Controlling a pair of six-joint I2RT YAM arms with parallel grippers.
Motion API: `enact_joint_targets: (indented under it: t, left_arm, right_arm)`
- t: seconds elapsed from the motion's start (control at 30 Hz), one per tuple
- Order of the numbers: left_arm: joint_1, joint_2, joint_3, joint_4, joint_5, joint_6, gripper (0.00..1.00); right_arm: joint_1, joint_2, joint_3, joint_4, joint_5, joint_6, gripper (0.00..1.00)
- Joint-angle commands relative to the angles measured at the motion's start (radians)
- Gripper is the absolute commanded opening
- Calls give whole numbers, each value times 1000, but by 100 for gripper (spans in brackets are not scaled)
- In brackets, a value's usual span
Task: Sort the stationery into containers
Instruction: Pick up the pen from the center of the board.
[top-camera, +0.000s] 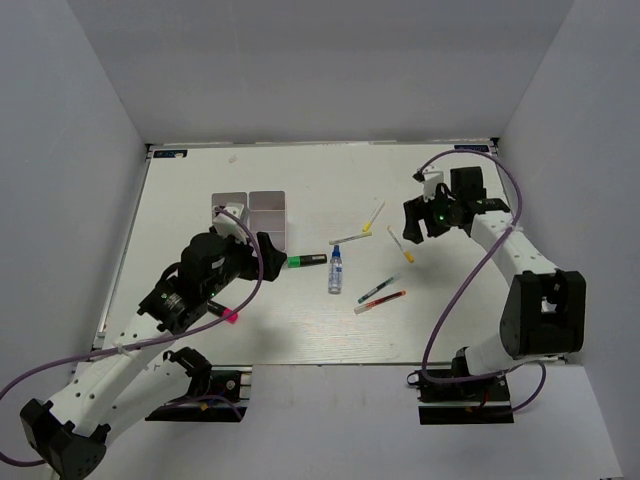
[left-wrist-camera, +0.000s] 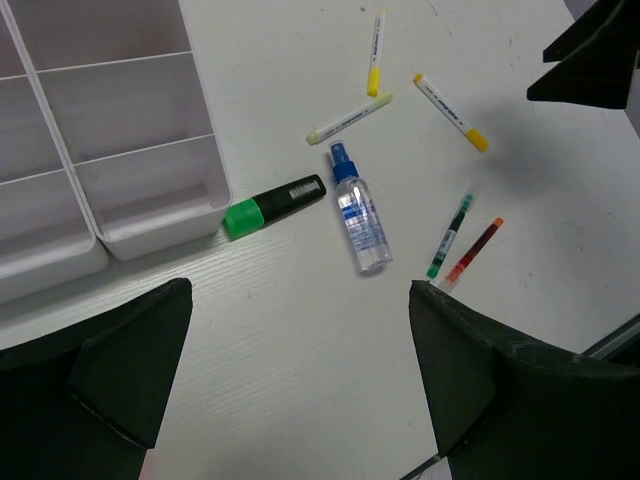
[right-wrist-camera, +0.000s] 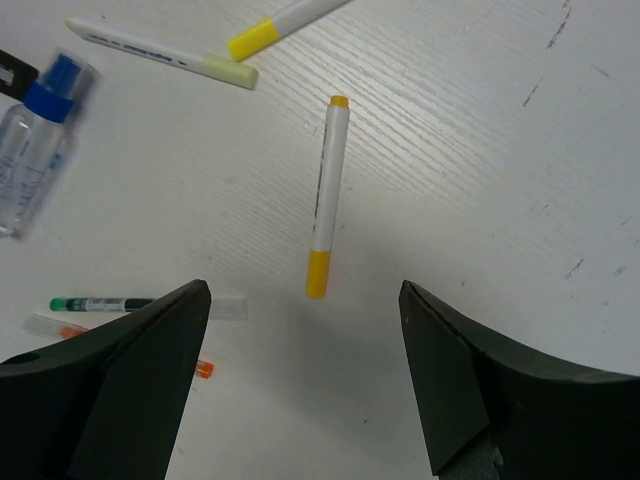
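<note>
Gaping empty, left hand (left-wrist-camera: 300, 385) and right hand (right-wrist-camera: 305, 375); pink-capped marker (top-camera: 229, 317) plain only overhead.

Matt white woodgrain table (left-wrist-camera: 300, 380); clear glossy plastic spray bottle (left-wrist-camera: 360, 215); smooth white plastic tray (left-wrist-camera: 130, 150).

Left pincer (left-wrist-camera: 300, 300) spread, right pincer (right-wrist-camera: 305, 295) seemingly likewise
</note>
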Motion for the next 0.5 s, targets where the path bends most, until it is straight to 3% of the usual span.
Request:
enact_joint_targets:
  t: [0.0, 0.47]
  left_arm:
    - [6, -8, 19, -1, 39, 14, 99]
    - [6, -27, 10, -10, 30, 23, 99]
  right_arm:
    - [18, 38, 40, -18, 79, -26, 82]
    - [115, 401, 310, -57, 185, -12, 76]
